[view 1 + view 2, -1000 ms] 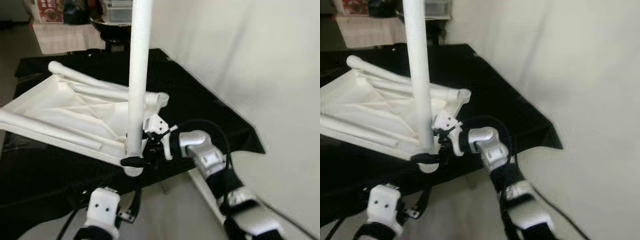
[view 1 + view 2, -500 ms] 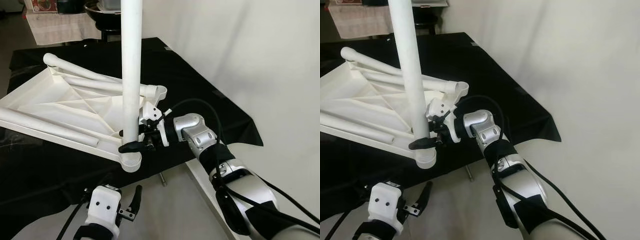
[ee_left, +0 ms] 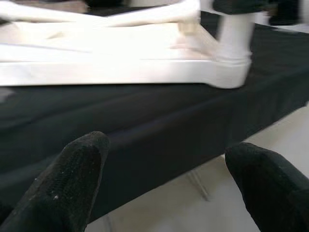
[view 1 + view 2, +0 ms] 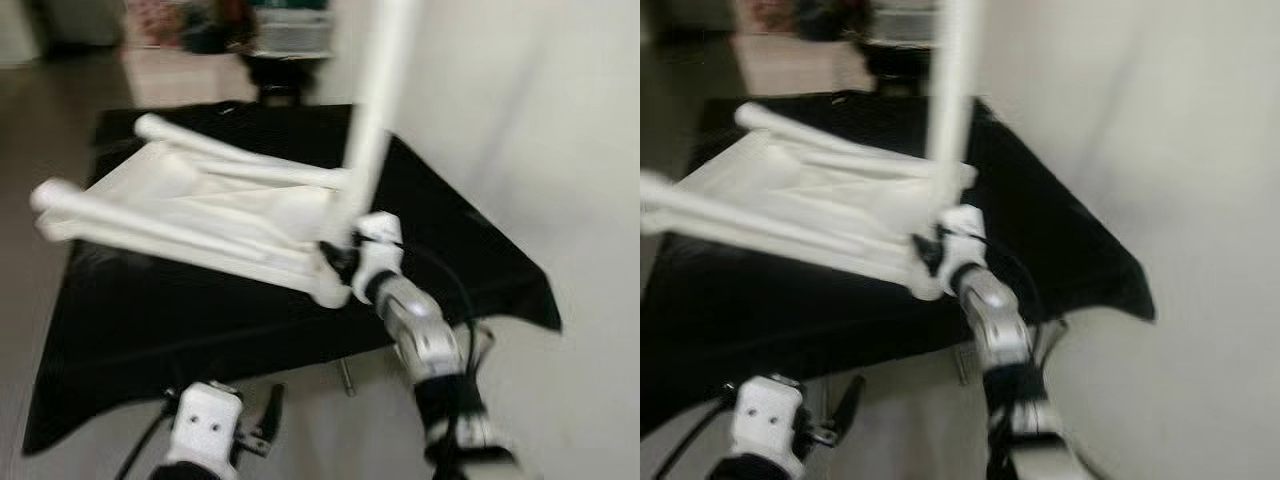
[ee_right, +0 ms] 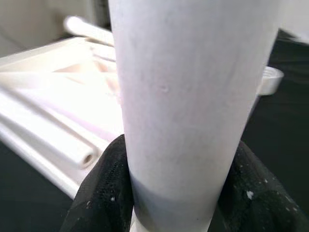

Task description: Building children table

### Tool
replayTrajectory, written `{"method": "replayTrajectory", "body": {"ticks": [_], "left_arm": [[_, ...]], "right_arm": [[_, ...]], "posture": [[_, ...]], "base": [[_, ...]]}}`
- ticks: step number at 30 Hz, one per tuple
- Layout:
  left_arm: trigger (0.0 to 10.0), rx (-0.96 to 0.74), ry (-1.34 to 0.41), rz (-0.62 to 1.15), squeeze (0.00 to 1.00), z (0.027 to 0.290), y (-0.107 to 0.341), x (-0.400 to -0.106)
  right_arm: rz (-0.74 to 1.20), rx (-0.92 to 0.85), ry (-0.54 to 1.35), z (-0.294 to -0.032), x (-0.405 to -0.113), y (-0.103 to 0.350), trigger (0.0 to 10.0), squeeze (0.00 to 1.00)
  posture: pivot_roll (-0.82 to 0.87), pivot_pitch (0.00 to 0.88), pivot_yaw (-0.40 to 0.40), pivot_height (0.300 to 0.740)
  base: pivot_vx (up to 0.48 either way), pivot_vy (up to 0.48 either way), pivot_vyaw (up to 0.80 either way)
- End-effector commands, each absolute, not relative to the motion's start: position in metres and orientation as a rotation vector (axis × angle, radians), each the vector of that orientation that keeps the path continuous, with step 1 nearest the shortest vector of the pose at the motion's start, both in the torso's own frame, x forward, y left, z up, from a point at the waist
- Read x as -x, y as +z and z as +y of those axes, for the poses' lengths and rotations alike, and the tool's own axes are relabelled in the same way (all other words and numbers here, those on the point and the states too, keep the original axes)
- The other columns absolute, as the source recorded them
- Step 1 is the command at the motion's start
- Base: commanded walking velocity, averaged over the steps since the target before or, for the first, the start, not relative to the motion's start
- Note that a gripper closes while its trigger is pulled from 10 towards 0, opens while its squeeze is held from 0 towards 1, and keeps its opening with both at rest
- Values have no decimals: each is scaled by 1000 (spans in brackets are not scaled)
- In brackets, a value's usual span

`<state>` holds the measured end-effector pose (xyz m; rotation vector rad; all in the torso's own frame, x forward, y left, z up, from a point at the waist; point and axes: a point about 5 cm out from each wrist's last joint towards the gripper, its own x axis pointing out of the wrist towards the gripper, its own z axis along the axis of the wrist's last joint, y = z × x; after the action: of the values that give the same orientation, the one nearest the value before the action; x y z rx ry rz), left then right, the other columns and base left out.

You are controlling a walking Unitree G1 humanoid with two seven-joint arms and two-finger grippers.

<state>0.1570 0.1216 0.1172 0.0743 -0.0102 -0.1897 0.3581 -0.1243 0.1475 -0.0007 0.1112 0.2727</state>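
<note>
Table leg stands upright in tabletop corner socket, right gripper clamped round its base to steady it; left gripper spread wide, idle below.

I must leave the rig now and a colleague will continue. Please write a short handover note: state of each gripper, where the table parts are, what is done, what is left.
Right gripper: shut on the upright white table leg, low down by its corner socket.
Left gripper: open, empty, low in front of the black-covered work surface.
White tabletop lies upside down on that surface; three more legs lie loose on it, one near and two far.
Done: one leg stands in a near corner; head views are blurred, so seating is unconfirmed.
Left: check that leg, then fit the loose legs.
</note>
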Motion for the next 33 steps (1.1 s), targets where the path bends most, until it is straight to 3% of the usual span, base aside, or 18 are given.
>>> {"method": "replayTrajectory", "body": {"ticks": [1, 7, 8, 9, 10, 16, 17, 22, 23, 24, 25, 33], "left_arm": [[10000, -61, -207, -14, 0, 119, 119, -158], [10000, -54, -223, -14, 0, 117, 117, -160], [10000, -54, -216, -16, 0, 117, 117, -160], [10000, -54, -213, -16, 0, 117, 117, -161], [10000, -54, -212, -17, 0, 117, 117, -161], [10000, -53, -211, -17, 0, 117, 117, -161], [10000, -52, -212, -17, 0, 117, 118, -160], [10000, -49, -214, -17, 0, 116, 119, -159], [10000, -48, -214, -17, 0, 116, 119, -159], [10000, -48, -214, -17, 0, 116, 119, -159], [10000, -44, -215, -17, 0, 115, 121, -157], [10000, -33, -226, -3, 0, 111, 123, -148]], "right_arm": [[185, 54, 106, -164, -359, 136, 0, 0], [109, 113, 57, -180, -379, 160, 0, 0], [126, 115, 74, -171, -382, 160, 6000, 0], [137, 116, 82, -166, -382, 160, 6000, 0], [144, 116, 87, -163, -381, 159, 10000, 0], [150, 121, 165, -147, -380, 164, 10000, 0], [165, 166, 256, -139, -383, 173, 10000, 1000], [155, 198, 355, -134, -395, 186, 10000, 1000], [123, 167, 457, -127, -397, 193, 10000, 557], [123, 167, 457, -127, -397, 193, 10000, 557], [50, 139, 688, -112, -395, 204, 10000, 0], [34, 187, 892, -86, -394, 208, 10000, 0]], "posture": [[15, 79, -141, 740], [5, 67, -148, 740], [15, 62, -151, 740], [15, 62, -151, 740], [15, 62, -151, 740], [18, 63, -152, 740], [23, 71, -152, 740], [27, 78, -154, 740], [28, 86, -155, 740], [28, 86, -155, 740], [30, 96, -153, 740], [71, 134, -149, 740]], "base": [[0, 0, 0], [0, 0, 0], [0, 0, 0], [0, 0, 0], [0, 0, 0], [0, 0, 0], [0, 0, 0], [0, 0, 0], [0, 0, 0], [0, 0, 0], [0, 0, 0], [0, 0, 0]]}}
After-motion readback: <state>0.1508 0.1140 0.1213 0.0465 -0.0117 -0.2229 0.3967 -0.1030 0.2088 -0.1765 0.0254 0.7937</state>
